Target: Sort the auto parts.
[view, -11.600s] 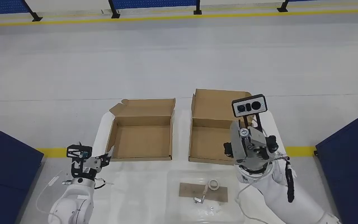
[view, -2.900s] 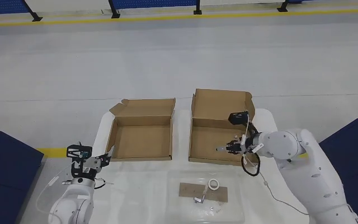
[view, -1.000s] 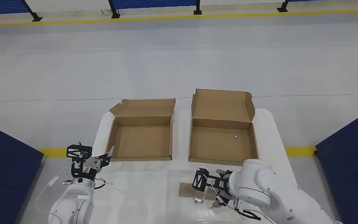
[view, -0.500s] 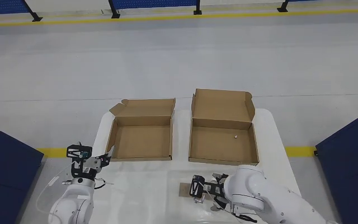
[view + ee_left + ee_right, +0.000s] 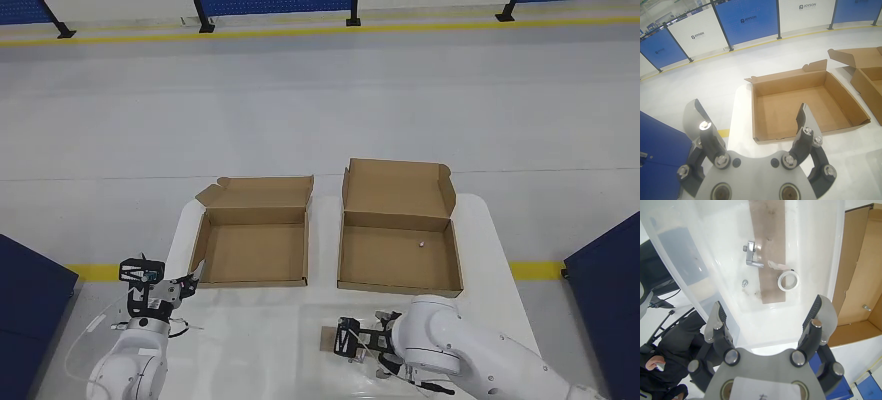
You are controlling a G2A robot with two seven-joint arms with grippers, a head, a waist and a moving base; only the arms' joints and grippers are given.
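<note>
A clear plastic bin (image 5: 702, 262) holds a bent metal bracket (image 5: 751, 255), a silver ring (image 5: 788, 280) and a small bolt (image 5: 744, 282), around a brown strip (image 5: 770, 237). My right gripper (image 5: 768, 303) hangs open over the bin's end, short of the ring, with nothing between its fingers. The right arm (image 5: 440, 335) covers most of the bin (image 5: 315, 372) in the top view. The right cardboard box (image 5: 398, 262) contains one small bolt (image 5: 421, 241), also seen as the bolt (image 5: 866, 307). My left gripper (image 5: 749, 106) is open at the table's left edge, facing the empty left box (image 5: 802, 106).
The two open cardboard boxes (image 5: 250, 252) stand side by side at the back of the white table (image 5: 250, 320), lids folded up behind. The right box's near wall (image 5: 857, 262) runs beside the bin. Blue partitions (image 5: 25, 300) flank the table.
The right arm went from the right box, where a small bolt now lies, back to the bin and has slid a little left over it. The left arm has not moved.
</note>
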